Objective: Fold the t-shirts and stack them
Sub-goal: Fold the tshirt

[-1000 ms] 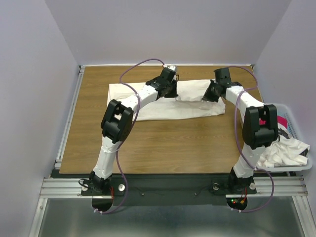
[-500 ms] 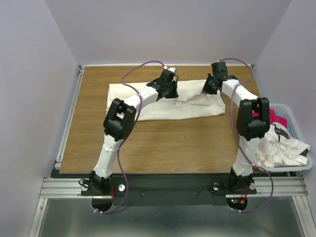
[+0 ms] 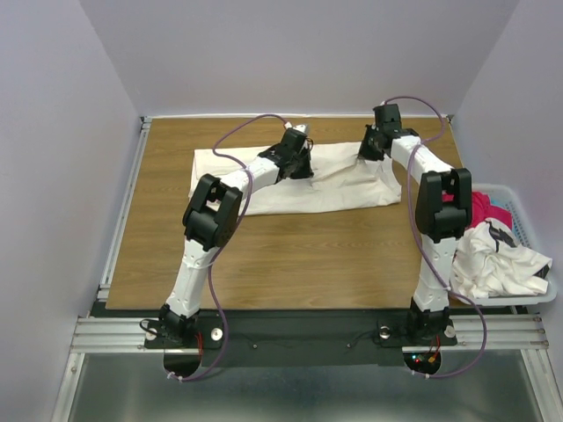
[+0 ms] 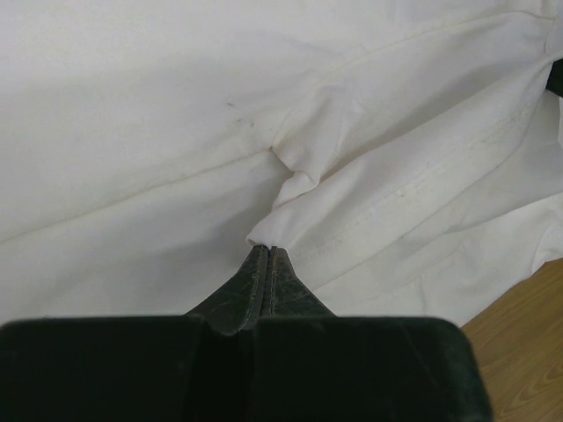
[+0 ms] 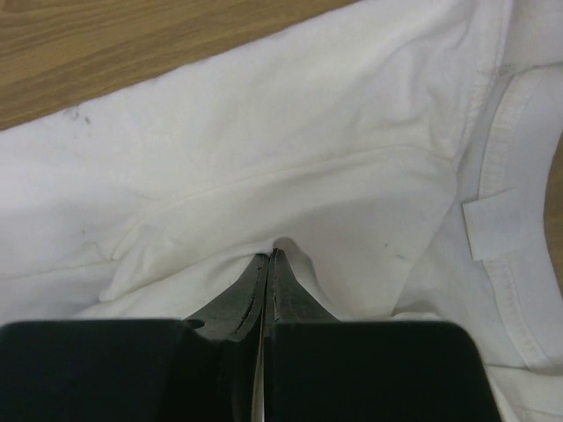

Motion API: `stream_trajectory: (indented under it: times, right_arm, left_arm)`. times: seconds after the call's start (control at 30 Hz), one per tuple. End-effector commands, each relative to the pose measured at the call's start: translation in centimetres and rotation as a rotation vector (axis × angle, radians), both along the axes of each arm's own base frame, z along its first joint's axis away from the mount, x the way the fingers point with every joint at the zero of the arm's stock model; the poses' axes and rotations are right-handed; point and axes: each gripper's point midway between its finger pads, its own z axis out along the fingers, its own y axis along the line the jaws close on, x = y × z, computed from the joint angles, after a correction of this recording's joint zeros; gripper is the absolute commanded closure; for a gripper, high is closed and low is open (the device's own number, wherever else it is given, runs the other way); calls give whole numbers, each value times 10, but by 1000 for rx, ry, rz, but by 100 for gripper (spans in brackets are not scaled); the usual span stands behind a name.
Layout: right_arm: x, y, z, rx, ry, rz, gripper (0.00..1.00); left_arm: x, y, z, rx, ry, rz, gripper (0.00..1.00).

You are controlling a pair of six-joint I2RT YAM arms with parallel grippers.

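Left gripper (image 4: 266, 252) and right gripper (image 5: 268, 257) each pinch a fold of the off-white t-shirt (image 3: 343, 189), spread on the wooden table's (image 3: 290, 264) far half. Right of it, a slatted basket (image 3: 526, 230) holds two tees: white t-shirt with dark markings (image 3: 497, 264) and magenta t-shirt (image 3: 486, 209).

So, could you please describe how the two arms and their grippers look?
Both the left arm and right arm have white links with black joint housings; a purple cable loops along each. The left gripper and right gripper are black with tapered fingers.
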Motion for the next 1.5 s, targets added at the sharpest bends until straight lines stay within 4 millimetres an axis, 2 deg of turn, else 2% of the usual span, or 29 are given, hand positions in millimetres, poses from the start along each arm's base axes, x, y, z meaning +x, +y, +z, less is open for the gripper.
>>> stream_trajectory:
  times: [0.0,0.37,0.7,1.07,1.2,1.3,1.47]
  right_arm:
    - [21,8,14,0,-70,55,99]
    - [30,13,0,-8,-66,101,97]
    - [41,17,10,-7,-111,139,95]
    - [51,22,17,10,-140,145,93]
    - [57,23,16,12,-146,142,87]
    - [58,22,16,10,-148,135,75]
    - [59,23,30,16,-172,137,74]
  left_arm:
    - [8,2,24,-41,-53,24,100]
    - [6,6,16,-49,-25,38,100]
    - [4,14,20,-54,-28,72,100]
    - [14,19,32,-75,-57,102,100]
    - [21,24,36,-68,-75,119,100]
    - [24,28,37,-61,-84,128,100]
    - [30,34,42,-53,-104,138,96]
